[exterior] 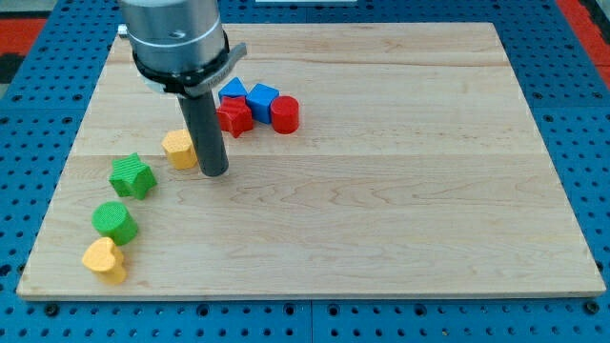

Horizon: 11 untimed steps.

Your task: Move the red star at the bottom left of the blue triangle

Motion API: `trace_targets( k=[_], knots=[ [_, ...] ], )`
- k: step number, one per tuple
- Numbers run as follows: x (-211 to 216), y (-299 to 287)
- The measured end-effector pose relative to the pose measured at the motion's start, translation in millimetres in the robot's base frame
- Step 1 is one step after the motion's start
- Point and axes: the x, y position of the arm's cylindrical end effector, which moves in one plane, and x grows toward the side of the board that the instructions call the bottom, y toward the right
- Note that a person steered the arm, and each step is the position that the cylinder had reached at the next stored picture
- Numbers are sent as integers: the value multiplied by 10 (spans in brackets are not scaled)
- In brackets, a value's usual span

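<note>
my tip (215,173) beside yellow block (178,149)

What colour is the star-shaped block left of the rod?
Green star-shaped block, camera view.

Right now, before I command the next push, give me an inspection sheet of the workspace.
Surface: wooden board on a blue perforated base.
Job's things: red star touches the blue triangle from below; blue cube and red cylinder crowd its right.
Clutter: yellow block, green star, green cylinder, yellow heart, all at the view's left.
Tool: my tip is below-left of the red star, beside the yellow block, apparently touching neither.
Cables: nothing seen.
Surroundings: red edge at the view's top right.
</note>
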Motion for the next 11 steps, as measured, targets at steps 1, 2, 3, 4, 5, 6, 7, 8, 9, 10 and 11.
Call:
trace_targets(
  k=[1, 2, 3, 4, 5, 6, 7, 8, 9, 10, 11],
  knots=[
    [-151, -241],
    [-291, -498],
    [-315, -519],
    [-220, -92],
    [-237, 327],
    [-418, 518],
    [-643, 503],
    [-838, 333],
    [-892, 89],
    [-1022, -12],
    [-1212, -97]
  ],
)
